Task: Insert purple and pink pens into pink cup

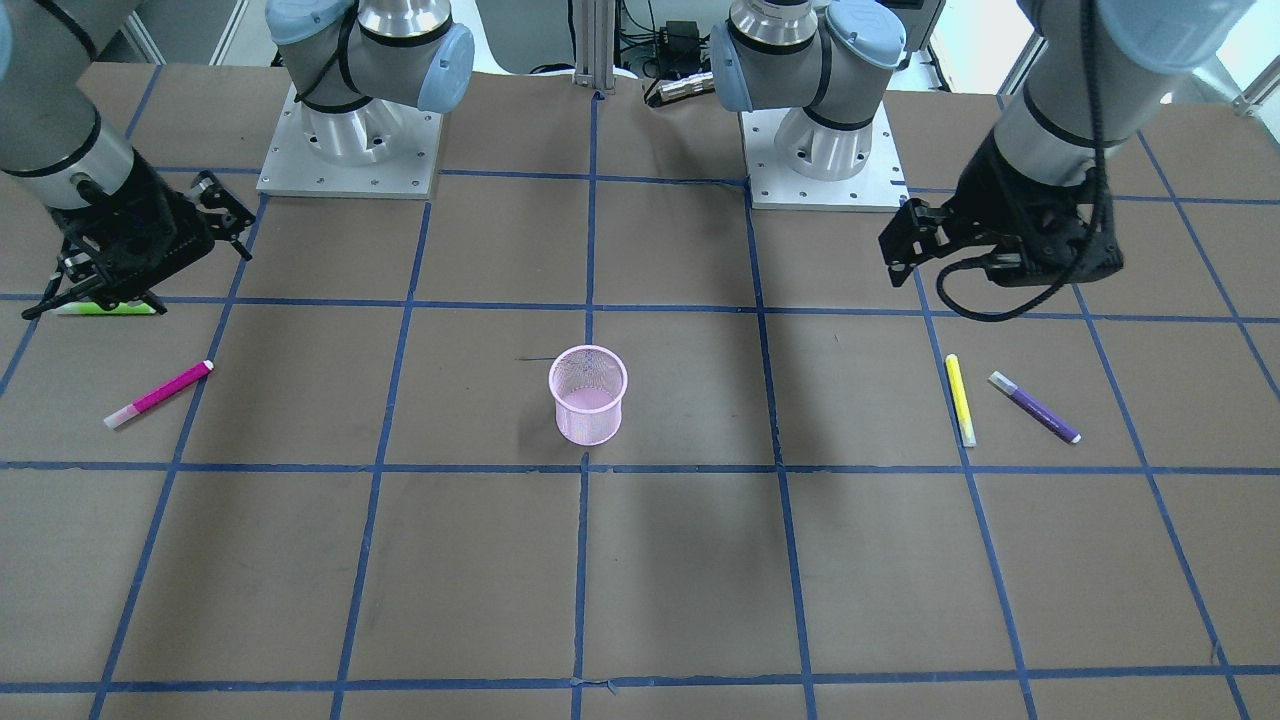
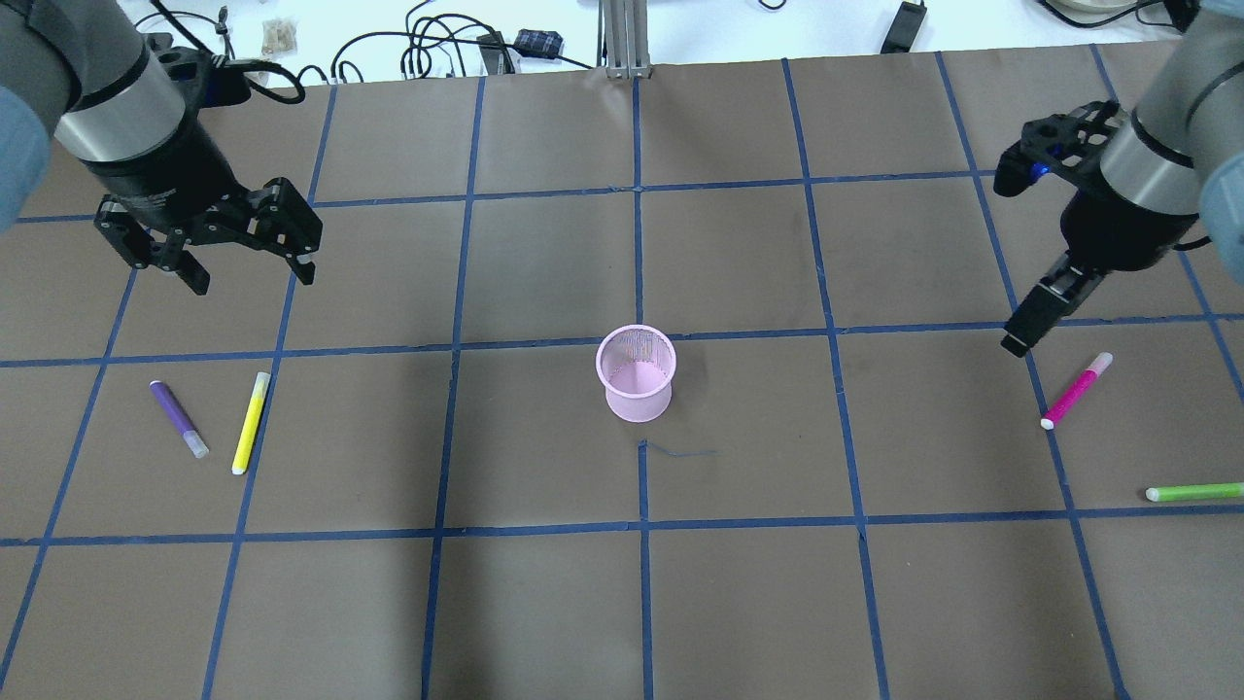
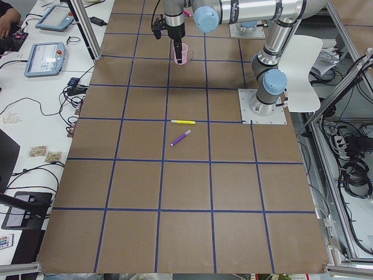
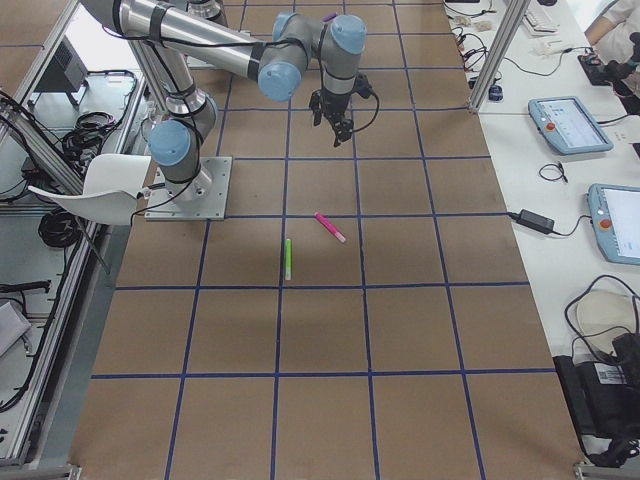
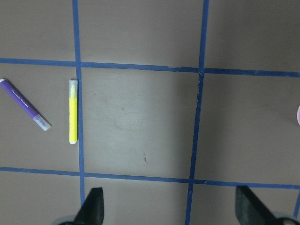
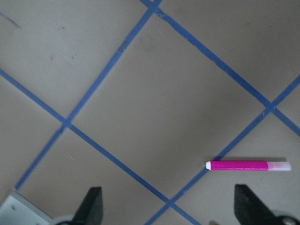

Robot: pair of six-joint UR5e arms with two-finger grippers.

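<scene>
A: Wide brown table (image 2: 739, 603) taped into blue squares, and both arms are up off it. The left arm (image 2: 126, 107) comes in on its own side, the right arm (image 2: 1157, 156) on the other.

B: And the left gripper (image 2: 251, 277)?

A: Jaws spread wide, nothing between them. It hovers above the paper, apart from the pens. The wrist view shows both fingertips (image 5: 93, 206) at the bottom corners with bare table between.

B: The right gripper (image 6: 168, 208)?

A: Same picture: fingers far apart, hanging over the table, nothing gripped.

B: Where is the cup?

A: The pink cup (image 2: 637, 374) is a mesh one, standing upright near the middle of the table, just beside a tape crossing, well apart from both grippers.

B: Now the pens.

A: The purple pen (image 2: 178, 418) lies flat on the robot's left side, near the yellow pen (image 2: 251, 422) but not touching it. The yellow one runs along a tape line. On the robot's right side, the pink pen (image 2: 1076, 390) lies flat at a slant, its white end at a tape line, and the green pen (image 2: 1193, 492) lies near the table's edge. Both task pens are outside the cup.
</scene>
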